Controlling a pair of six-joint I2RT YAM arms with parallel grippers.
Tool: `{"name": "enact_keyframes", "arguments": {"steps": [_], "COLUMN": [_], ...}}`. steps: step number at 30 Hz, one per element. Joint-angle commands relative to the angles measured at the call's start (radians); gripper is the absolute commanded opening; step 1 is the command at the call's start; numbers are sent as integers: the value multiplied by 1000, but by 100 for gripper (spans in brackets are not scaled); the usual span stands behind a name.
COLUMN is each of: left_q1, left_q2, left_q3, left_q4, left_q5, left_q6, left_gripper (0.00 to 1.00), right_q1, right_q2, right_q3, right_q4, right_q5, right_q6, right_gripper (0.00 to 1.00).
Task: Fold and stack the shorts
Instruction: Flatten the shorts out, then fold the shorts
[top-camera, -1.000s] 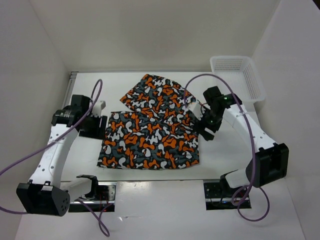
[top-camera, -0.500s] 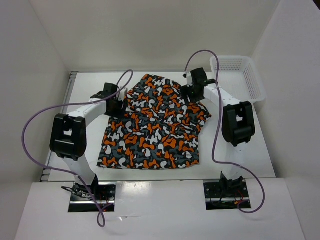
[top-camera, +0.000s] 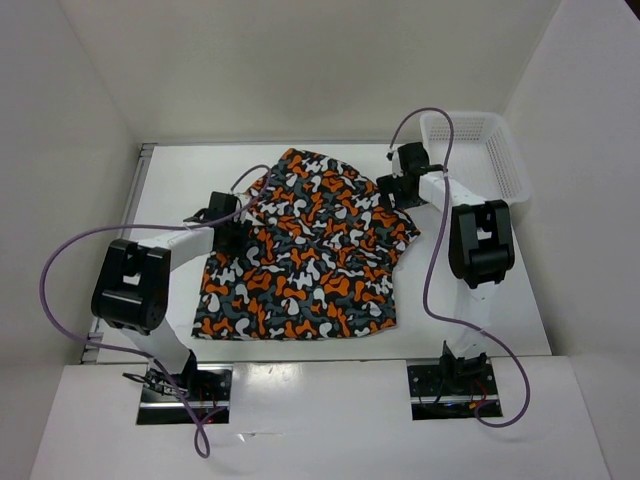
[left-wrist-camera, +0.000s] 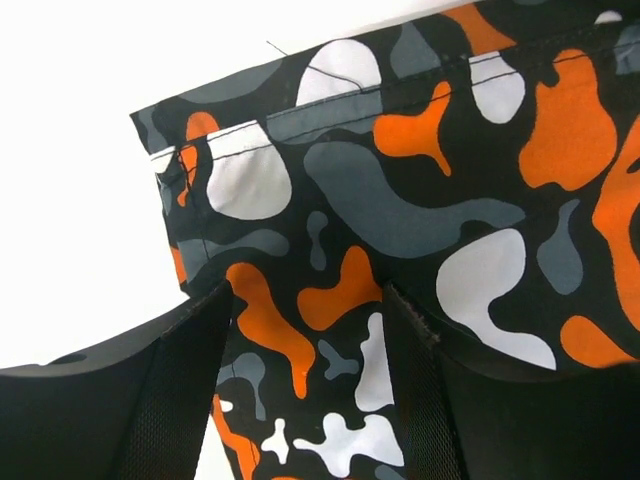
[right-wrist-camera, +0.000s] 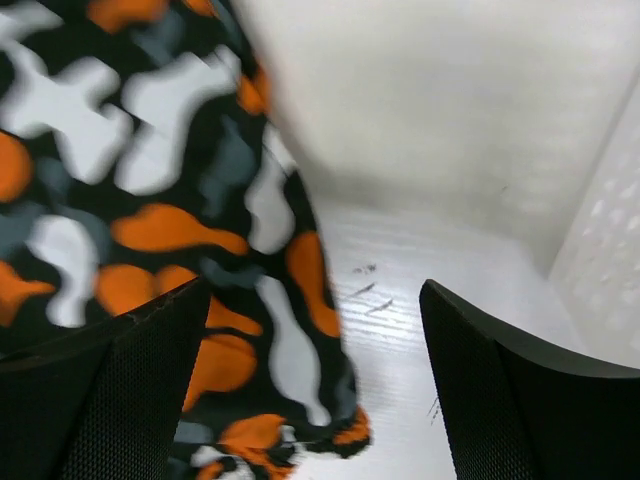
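The shorts (top-camera: 310, 255), printed in orange, black, white and grey-teal blotches, lie spread across the middle of the table (top-camera: 170, 185). My left gripper (top-camera: 236, 228) is at their left edge. In the left wrist view it (left-wrist-camera: 308, 292) stands open, with the shorts (left-wrist-camera: 420, 170) and their stitched hem filling the space between and beyond the fingers (left-wrist-camera: 180, 400). My right gripper (top-camera: 393, 190) is at the shorts' far right edge. In the right wrist view it (right-wrist-camera: 312, 290) is open wide, with a blurred corner of the shorts (right-wrist-camera: 150, 230) between its left finger and bare table.
A white mesh basket (top-camera: 470, 140) stands at the far right corner, just beyond the right arm. White walls close in the table on the left, back and right. The purple cables (top-camera: 80, 250) loop above both arms.
The right gripper has moved toward the shorts' far part, and the left has moved in to their left edge. The shorts' upper part still lies about where it was. The right jaws have widened.
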Motion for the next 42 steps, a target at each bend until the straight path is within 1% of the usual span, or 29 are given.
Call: {"name": "enact_keyframes", "arguments": {"steps": [1, 4, 6, 8, 9, 10, 12, 13, 14, 15, 16, 17, 18, 19, 20, 23, 24, 25, 26, 27, 28, 29, 30, 31, 33, 35, 37, 39, 42], "left_q1": [12, 12, 3, -11, -28, -37, -37, -37, -37, -25, -25, -25, -11, -1, 0, 9, 9, 9, 9, 9, 9, 9, 9, 9, 9, 9, 9, 9, -13], "left_q2": [-44, -131, -156, -139, -123, -71, 6, 107, 167, 298, 363, 423, 535, 586, 633, 862, 916, 974, 1111, 1190, 1215, 1197, 1197, 1214, 1287, 1287, 1300, 1315, 1304], "left_q3": [-78, -69, 38, 156, 289, 359, 488, 611, 681, 756, 927, 1014, 1094, 1170, 1317, 1520, 1688, 1796, 1926, 2070, 2128, 2078, 2062, 2077, 2189, 2158, 2144, 2160, 2130], "left_q4": [-191, -291, -344, -356, -342, -342, -281, -268, -268, -280, -296, -311, -323, -323, -323, -308, -308, -326, -381, -410, -394, -338, -328, -348, -388, -412, -431, -441, -441], "left_q5": [-112, -67, 8, 65, 117, 152, 204, 239, 253, 289, 310, 342, 409, 437, 457, 493, 493, 482, 473, 461, 450, 417, 395, 380, 370, 358, 358, 399, 427], "left_q6": [12, 12, 12, 12, 12, 12, 12, 12, 12, 12, 12, 12, 12, 12, 12, 12, 12, 12, 12, 12, 12, 12, 12, 12, 12, 12, 12, 12, 12], "left_gripper": [69, 69, 70, 72, 74, 75, 77, 77, 78, 78, 78, 78, 83, 86, 86, 88, 89, 89, 92, 94, 97, 97, 97, 97, 97, 97, 97, 97, 91], "right_q1": [-6, -6, -6, -6, -6, -6, -6, -6, -6, -6, -6, -6, -6, -6, -6, -6, -6, -6, -6, -6, -6, -6, -6, -6, -6, -6, -6, -6, -6], "right_q2": [-34, -34, -23, -1, -1, 11, 22, 22, 32, 32, 32, 32, 32, 20, 11, -12, -12, -23, -23, -23, -23, -23, -23, -23, -23, -23, -23, -23, -23], "right_q3": [-40, -52, -52, -52, -43, -43, -32, -22, -22, -22, -22, -22, -22, -22, -22, -43, -55, -55, -68, -68, -78, -78, -78, -78, -78, -78, -78, -88, -88], "right_q4": [16, 7, -4, -15, -25, -25, -35, -35, -35, -35, -45, -45, -54, -55, -55, -55, -64, -64, -64, -74, -74, -74, -74, -74, -74, -74, -74, -74, -84], "right_q5": [-36, -61, -91, -117, -139, -139, -139, -139, -139, -139, -148, -148, -162, -162, -162, -162, -162, -171, -171, -171, -180, -180, -180, -180, -180, -180, -180, -180, -180], "right_q6": [-52, -63, -63, -83, -83, -95, -107, -108, -118, -118, -127, -128, -128, -138, -138, -147, -147, -147, -147, -147, -147, -147, -147, -147, -158, -158, -158, -158, -158], "right_gripper": [90, 91, 91, 91, 91, 91, 90, 90, 90, 90, 90, 90, 90, 90, 89, 89, 89, 89, 89, 89, 89, 89, 89, 89, 89, 89, 89, 87, 83]}}
